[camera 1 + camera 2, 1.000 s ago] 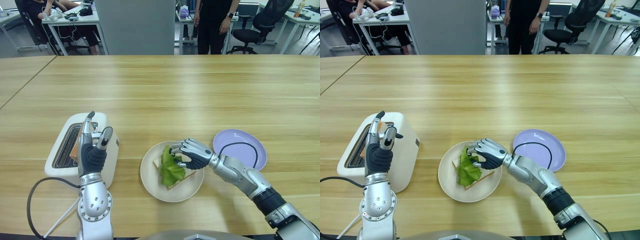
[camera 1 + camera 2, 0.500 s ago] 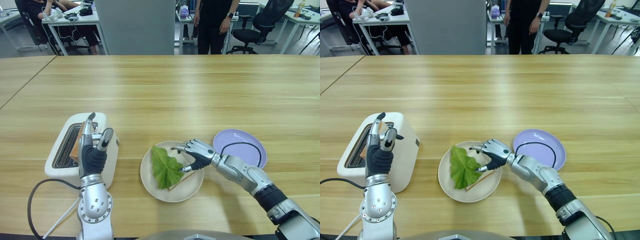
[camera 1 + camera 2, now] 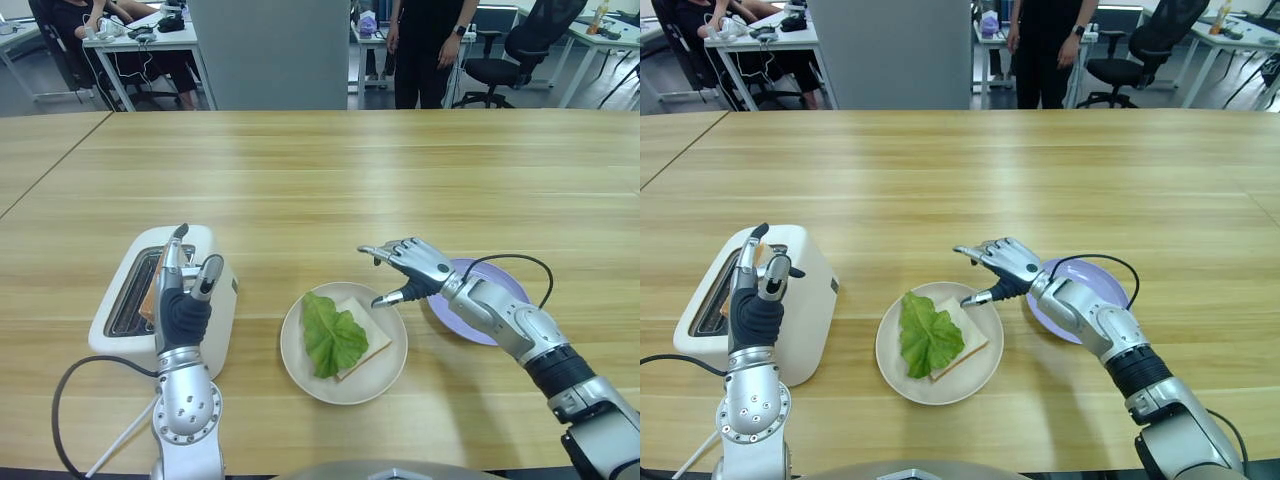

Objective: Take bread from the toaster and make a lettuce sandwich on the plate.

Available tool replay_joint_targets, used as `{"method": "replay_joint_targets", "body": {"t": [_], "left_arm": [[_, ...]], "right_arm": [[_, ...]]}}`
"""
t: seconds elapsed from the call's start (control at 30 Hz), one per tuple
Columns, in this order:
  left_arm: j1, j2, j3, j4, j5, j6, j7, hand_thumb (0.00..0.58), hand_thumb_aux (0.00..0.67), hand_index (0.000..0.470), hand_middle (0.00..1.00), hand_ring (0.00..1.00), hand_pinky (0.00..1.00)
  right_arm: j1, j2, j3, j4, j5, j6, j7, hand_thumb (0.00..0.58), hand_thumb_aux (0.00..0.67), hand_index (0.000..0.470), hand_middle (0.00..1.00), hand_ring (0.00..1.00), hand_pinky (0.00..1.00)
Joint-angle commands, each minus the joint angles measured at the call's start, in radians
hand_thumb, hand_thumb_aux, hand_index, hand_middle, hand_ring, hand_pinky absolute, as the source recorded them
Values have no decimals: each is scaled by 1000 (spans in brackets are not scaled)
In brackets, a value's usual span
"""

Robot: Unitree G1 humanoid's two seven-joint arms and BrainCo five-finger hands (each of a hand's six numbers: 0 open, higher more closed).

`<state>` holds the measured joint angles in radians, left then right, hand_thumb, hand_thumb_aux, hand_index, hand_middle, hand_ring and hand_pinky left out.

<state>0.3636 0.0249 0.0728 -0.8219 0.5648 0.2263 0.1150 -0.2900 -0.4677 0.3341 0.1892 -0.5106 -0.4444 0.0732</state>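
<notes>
A green lettuce leaf (image 3: 330, 336) lies flat on a slice of bread (image 3: 364, 331) on the cream plate (image 3: 299, 365). My right hand (image 3: 408, 265) hovers open just above the plate's right rim, holding nothing. The white toaster (image 3: 132, 332) stands at the left with a slice of bread (image 3: 150, 297) in its slot. My left hand (image 3: 184, 296) is raised upright in front of the toaster, fingers partly curled, empty.
A purple plate (image 3: 496, 280) lies right of the cream plate, partly under my right forearm. My left arm's cable (image 3: 72, 384) loops at the front left. Bare wooden table stretches behind.
My right hand let go of the lettuce, which now lies spread on the bread, and has lifted up and to the right. The left hand has stayed put.
</notes>
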Motion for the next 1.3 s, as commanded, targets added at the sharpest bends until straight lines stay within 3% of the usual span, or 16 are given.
{"method": "replay_joint_targets", "body": {"t": [0.03,0.1,0.23,0.4,0.93,1.0,1.03,1.07,1.1,1.13,1.3], "left_arm": [[-20,83,60,-30,153,4,-17,0,0,0,439,439,439],[-11,122,96,-32,217,7,-22,0,0,0,329,329,329],[30,179,209,-85,312,16,-52,0,0,0,247,247,247],[86,220,295,-13,388,25,-86,0,0,0,247,247,247],[90,208,199,247,459,45,-76,0,0,0,251,251,251],[89,210,198,260,464,53,-75,227,147,101,251,251,251],[88,207,200,262,462,56,-72,227,147,101,251,251,251],[88,205,201,263,460,59,-69,454,357,245,255,255,255],[87,201,202,260,454,61,-64,535,483,332,263,263,263],[83,196,206,254,447,64,-56,580,670,460,259,259,259],[71,184,224,230,442,68,-29,580,670,460,259,259,259]], "right_arm": [[207,141,-95,-217,650,294,260,0,0,0,420,420,420],[302,185,-126,-304,817,404,311,0,0,0,463,463,463],[399,222,-168,-398,917,497,313,0,0,0,478,478,478],[447,231,-198,-424,876,508,287,0,0,0,467,467,467],[477,239,-234,-448,843,510,282,0,0,0,467,467,467],[479,239,-239,-445,841,510,282,0,0,0,467,467,467],[480,238,-241,-444,839,510,283,0,0,0,467,467,467],[480,237,-242,-443,838,510,283,0,0,0,471,471,471],[479,237,-245,-439,836,510,283,0,0,0,471,471,471],[479,236,-246,-433,833,510,285,0,0,0,471,471,471],[480,238,-250,-425,824,508,288,0,0,0,475,475,475]]}}
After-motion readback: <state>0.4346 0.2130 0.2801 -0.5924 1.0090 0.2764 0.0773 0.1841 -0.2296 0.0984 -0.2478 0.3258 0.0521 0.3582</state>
